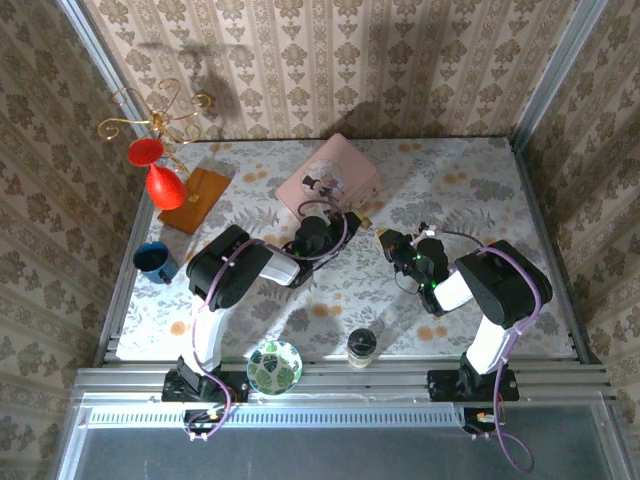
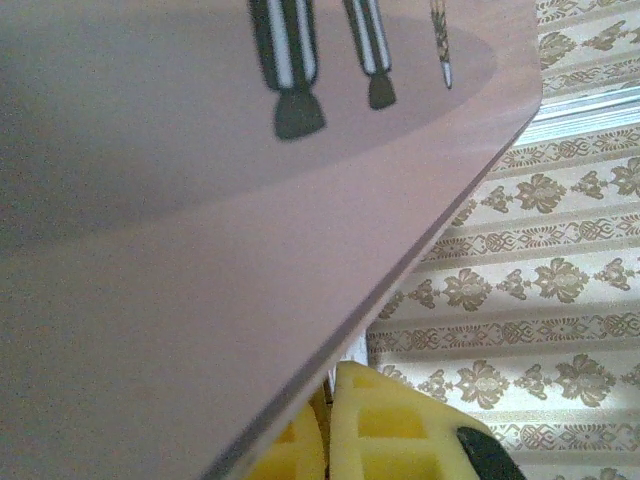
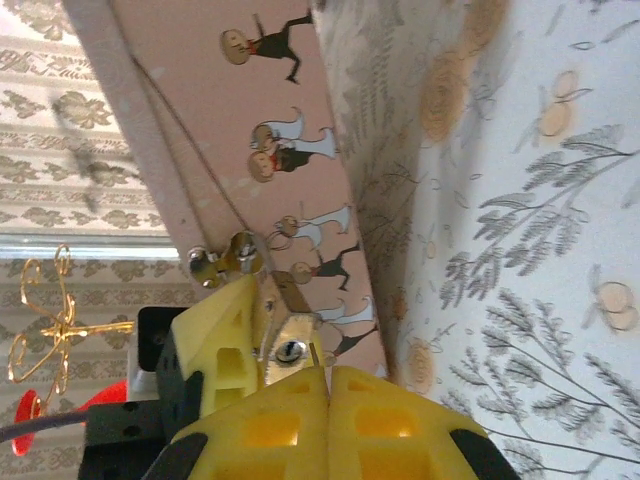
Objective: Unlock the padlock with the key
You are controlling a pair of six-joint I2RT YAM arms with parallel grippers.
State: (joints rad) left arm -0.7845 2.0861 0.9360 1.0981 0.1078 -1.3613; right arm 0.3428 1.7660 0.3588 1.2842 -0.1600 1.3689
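Brass-coloured, the padlock (image 3: pixel 285 322) sits at the pink box's (image 1: pixel 327 175) near edge with its keyhole facing us, held between the left gripper's (image 2: pixel 325 402) narrowed yellow fingers. The right gripper's (image 3: pixel 328 378) 2 fingers press together just below that keyhole; we cannot tell what they pinch.

The left arm (image 1: pixel 235 272) and right arm (image 1: pixel 500 285) bend inward; on left gripper (image 2: pixel 328 425) and right gripper (image 3: pixel 328 395) the fingers are pressed together.
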